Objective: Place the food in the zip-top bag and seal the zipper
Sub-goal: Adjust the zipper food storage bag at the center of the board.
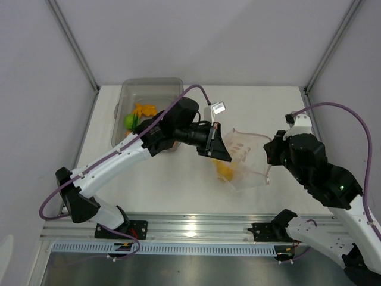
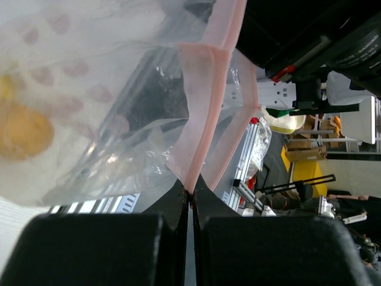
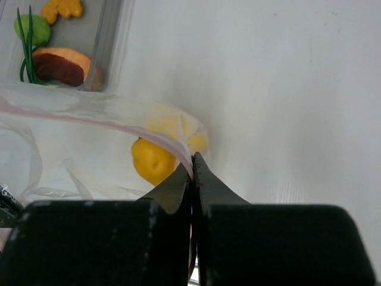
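Note:
The zip-top bag (image 1: 249, 156) hangs held up between both arms above the table, its mouth spread. My left gripper (image 1: 224, 155) is shut on the pink zipper (image 2: 205, 107) at the bag's left edge, the strip pinched between the fingertips (image 2: 178, 199). My right gripper (image 1: 271, 157) is shut on the same strip (image 3: 119, 124) at the bag's right end. A yellow lemon (image 3: 155, 159) lies under or inside the bag, and an orange fruit (image 2: 24, 131) shows through the plastic. More food sits in the bin: a green lime (image 3: 33, 28), an orange cluster (image 3: 62, 7), a green stalk (image 3: 25, 50) and a dark-red slice (image 3: 62, 67).
The rigid clear bin (image 1: 168, 85) stands at the back left of the white table (image 1: 178, 185), partly under my left arm. Grey walls close in both sides. An aluminium rail (image 1: 196, 225) runs along the near edge.

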`<state>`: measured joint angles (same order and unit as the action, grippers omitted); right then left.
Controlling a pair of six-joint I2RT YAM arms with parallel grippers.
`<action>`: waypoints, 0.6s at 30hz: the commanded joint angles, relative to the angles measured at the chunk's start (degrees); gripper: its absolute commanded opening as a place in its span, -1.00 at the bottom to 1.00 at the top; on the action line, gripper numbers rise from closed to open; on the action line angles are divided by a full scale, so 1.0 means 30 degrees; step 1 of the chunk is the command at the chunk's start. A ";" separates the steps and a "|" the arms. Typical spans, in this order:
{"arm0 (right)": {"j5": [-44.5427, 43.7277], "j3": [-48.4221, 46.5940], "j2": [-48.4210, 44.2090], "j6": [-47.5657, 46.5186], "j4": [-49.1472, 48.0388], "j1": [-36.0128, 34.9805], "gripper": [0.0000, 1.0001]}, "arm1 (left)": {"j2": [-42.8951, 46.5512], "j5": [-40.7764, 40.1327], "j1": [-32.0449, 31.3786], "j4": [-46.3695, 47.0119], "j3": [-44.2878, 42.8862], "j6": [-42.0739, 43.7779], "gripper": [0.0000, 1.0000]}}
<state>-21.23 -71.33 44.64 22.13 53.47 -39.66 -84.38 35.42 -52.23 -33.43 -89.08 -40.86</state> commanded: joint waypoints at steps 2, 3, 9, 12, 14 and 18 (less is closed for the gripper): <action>-0.2529 -0.0657 -0.0203 -0.0375 0.0836 -0.0052 -1.00 | 0.0147 0.1376 0.0095 0.0654 0.0452 0.0174 -0.99; -0.2995 -0.0628 -0.0145 -0.0317 0.0925 -0.0052 -1.00 | 0.0235 0.1464 0.0095 0.0771 0.1266 0.0086 -0.99; -0.4578 -0.0276 0.0351 -0.0141 0.1481 -0.0052 -1.00 | 0.1289 0.1670 0.0095 0.1768 0.3235 -0.0412 -0.99; -0.4671 -0.0130 0.0558 -0.0199 0.1512 -0.0052 -1.00 | 0.1642 0.1466 0.0095 0.1711 0.3472 -0.0384 -0.99; -0.3999 -0.0013 0.0588 -0.0286 0.1103 -0.0052 -1.00 | 0.1642 0.1378 0.0124 0.1651 0.3472 -0.0354 -0.99; -0.2767 0.0396 0.0617 -0.0375 0.0633 -0.0081 -1.00 | 0.1204 0.1144 0.0124 0.1652 0.3589 -0.0237 -0.99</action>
<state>-29.41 -70.50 46.87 21.78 57.45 -39.90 -82.46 38.17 -52.12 -29.65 -78.52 -41.58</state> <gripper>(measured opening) 0.002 0.005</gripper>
